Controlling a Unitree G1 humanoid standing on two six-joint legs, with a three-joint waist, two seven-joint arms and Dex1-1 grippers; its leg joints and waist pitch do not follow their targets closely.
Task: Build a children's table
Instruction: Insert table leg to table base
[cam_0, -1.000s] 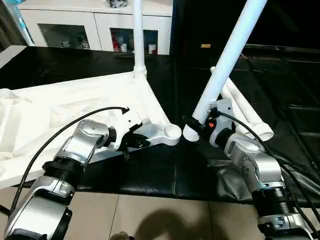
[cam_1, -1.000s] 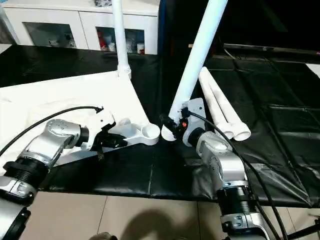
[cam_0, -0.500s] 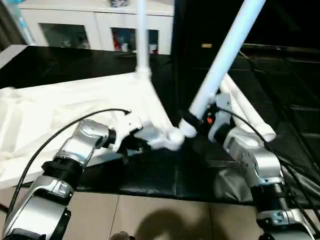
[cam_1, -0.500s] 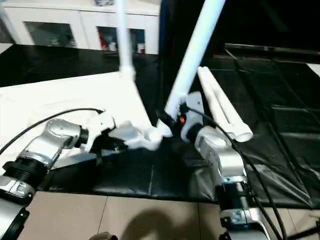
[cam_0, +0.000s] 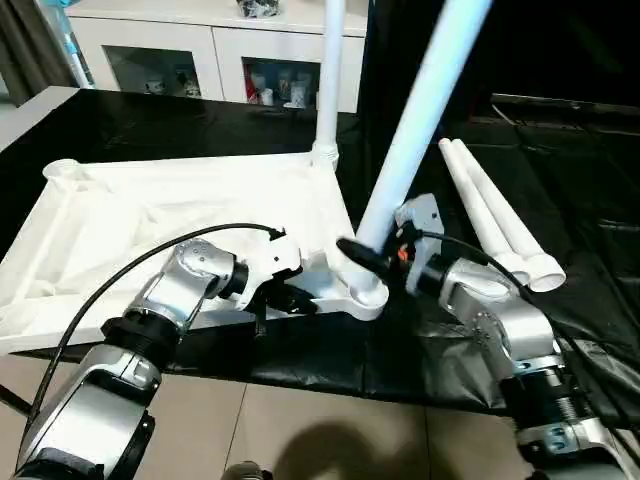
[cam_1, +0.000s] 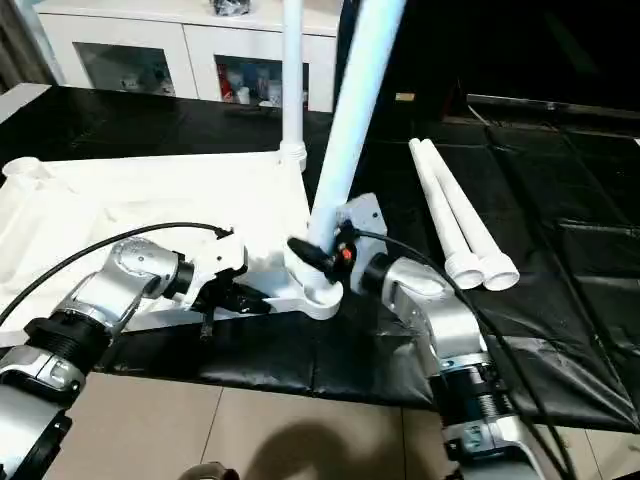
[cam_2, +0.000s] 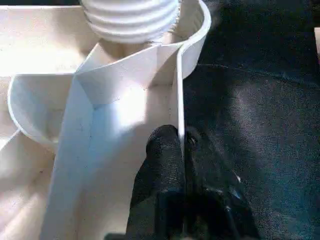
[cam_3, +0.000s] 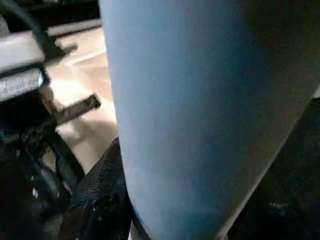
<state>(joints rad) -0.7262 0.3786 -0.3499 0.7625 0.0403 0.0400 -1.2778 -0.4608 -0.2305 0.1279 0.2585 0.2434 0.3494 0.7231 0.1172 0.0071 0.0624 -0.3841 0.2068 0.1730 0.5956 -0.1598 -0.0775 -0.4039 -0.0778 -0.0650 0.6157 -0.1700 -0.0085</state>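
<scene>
Both jaws are closed on something: the left gripper (cam_2: 182, 150) pinches the thin side wall of the table top (cam_0: 150, 210), close to its near corner, and the right gripper (cam_0: 372, 252) holds the low end of a long white leg (cam_0: 420, 110).

The table top lies upside down on the black mat (cam_0: 560, 190), ribs upward. One leg (cam_0: 328, 80) stands already in the far corner socket. Two more legs (cam_0: 495, 215) lie side by side on the mat, to the right of the top.

The step in hand, as I judge it, is to fit the second leg. Its ribbed end (cam_2: 131, 17) sits at the mouth of the near corner socket (cam_0: 365, 298), but the leg leans away to the right, so it is probably not yet seated.

The next move calls for bringing the leg upright over the socket, then pressing or turning it down, while the left gripper keeps the top from sliding. If the leg remains tilted, the threads may catch crookedly.
</scene>
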